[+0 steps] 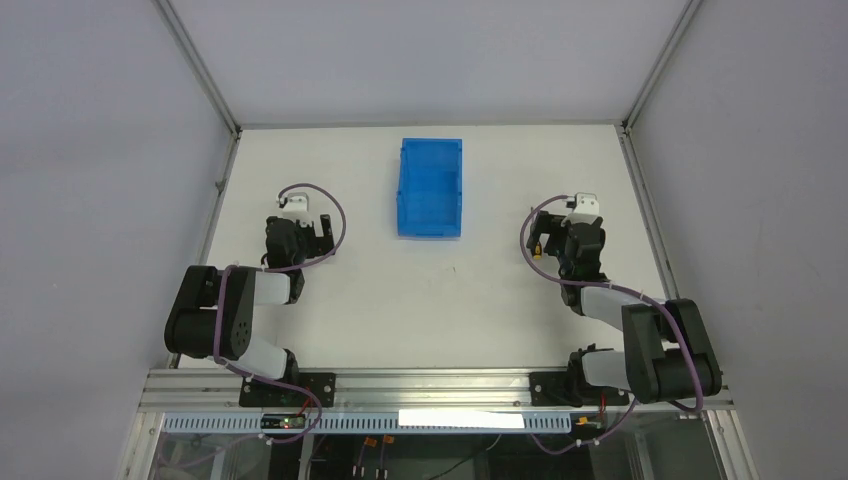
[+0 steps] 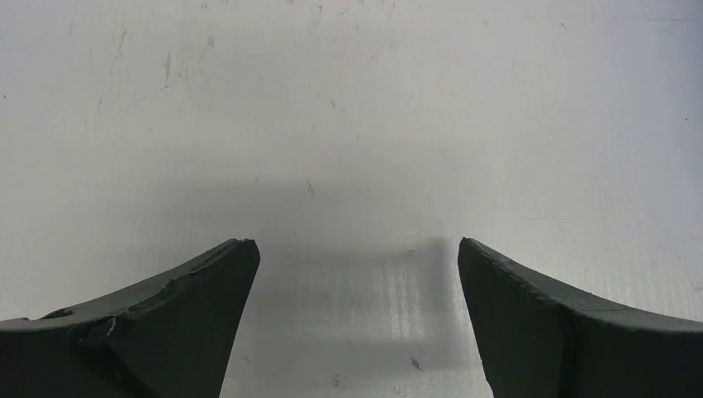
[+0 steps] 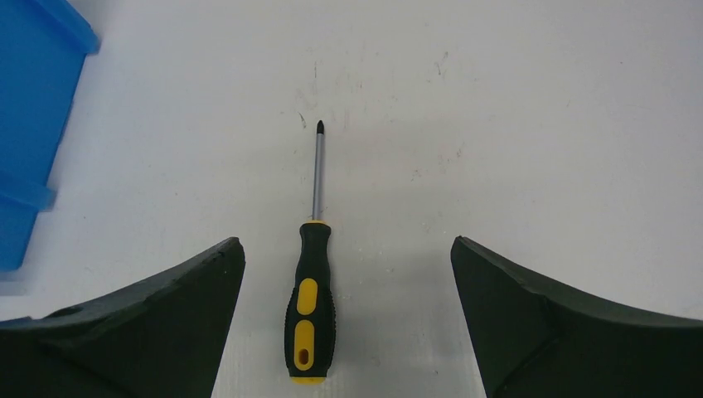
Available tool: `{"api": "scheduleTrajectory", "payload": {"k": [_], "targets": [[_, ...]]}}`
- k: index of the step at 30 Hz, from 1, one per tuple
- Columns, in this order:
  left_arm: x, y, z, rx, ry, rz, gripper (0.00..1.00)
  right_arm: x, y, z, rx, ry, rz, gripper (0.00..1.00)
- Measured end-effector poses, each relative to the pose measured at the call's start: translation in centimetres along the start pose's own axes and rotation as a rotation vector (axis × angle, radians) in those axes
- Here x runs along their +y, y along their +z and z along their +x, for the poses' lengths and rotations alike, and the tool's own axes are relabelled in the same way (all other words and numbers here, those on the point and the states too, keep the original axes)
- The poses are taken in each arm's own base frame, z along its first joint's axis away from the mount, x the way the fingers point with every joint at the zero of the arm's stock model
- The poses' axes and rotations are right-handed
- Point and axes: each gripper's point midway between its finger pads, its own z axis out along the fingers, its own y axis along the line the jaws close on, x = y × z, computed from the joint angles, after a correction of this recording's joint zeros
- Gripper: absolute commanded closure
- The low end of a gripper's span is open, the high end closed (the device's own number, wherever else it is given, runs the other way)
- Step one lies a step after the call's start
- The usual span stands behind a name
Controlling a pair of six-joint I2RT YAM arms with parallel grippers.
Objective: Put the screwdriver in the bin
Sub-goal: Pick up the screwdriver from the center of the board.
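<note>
My right claw (image 3: pixel 346 245) hangs spread wide around the screwdriver (image 3: pixel 312 282), which lies flat on the scuffed white tabletop (image 3: pixel 539 124) with its thin shaft toward 12 o'clock, the rectangular blue plastic bin (image 1: pixel 430 228) at 10 o'clock showing only bare blue inside, my left claw (image 2: pixel 356 242) likewise spread.

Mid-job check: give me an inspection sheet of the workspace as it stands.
Surface: white table, lightly scuffed.
Job's things: screwdriver lies flat, untouched, below the right tool; blue bin stands towards the far side, nothing seen inside.
Clutter: nothing seen.
Tools: left tool open over bare table; right tool open, fingers either side of the screwdriver.
Cables: purple cables loop beside both wrists.
Surroundings: grey enclosure walls, aluminium frame.
</note>
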Motion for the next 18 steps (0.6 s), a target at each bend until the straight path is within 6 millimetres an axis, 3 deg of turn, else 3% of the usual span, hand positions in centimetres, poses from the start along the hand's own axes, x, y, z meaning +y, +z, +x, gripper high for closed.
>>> {"api": "scheduleTrajectory", "payload": {"k": [18], "targets": [[0.0,0.0,0.0,0.0,0.0,0.0,0.0,-0.04,-0.52,-0.23,-0.023,0.003,-0.003,0.01]]}}
